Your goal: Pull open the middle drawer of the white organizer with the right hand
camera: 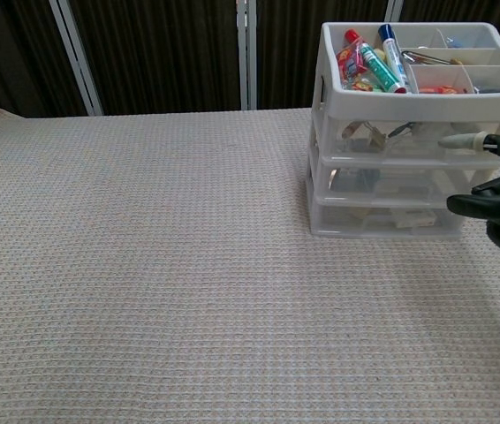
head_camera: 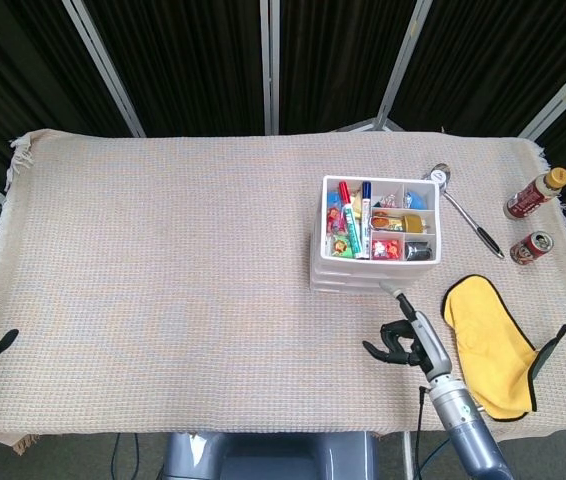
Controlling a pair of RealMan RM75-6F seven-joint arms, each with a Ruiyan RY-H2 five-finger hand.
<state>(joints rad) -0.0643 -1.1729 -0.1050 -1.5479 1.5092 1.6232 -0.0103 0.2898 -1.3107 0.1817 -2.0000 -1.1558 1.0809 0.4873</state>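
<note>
Robot hand (head_camera: 406,335) open, empty, just before white organizer (head_camera: 375,250); drawers closed.

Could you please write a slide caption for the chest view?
Right hand nearing the white organizer, all drawers shut, markers in its top tray.

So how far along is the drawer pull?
Done: the right hand is in front of the white organizer. In hand: nothing gripped; one finger points at the drawers, the others curl. Left: the middle drawer sits flush, unpulled.
</note>
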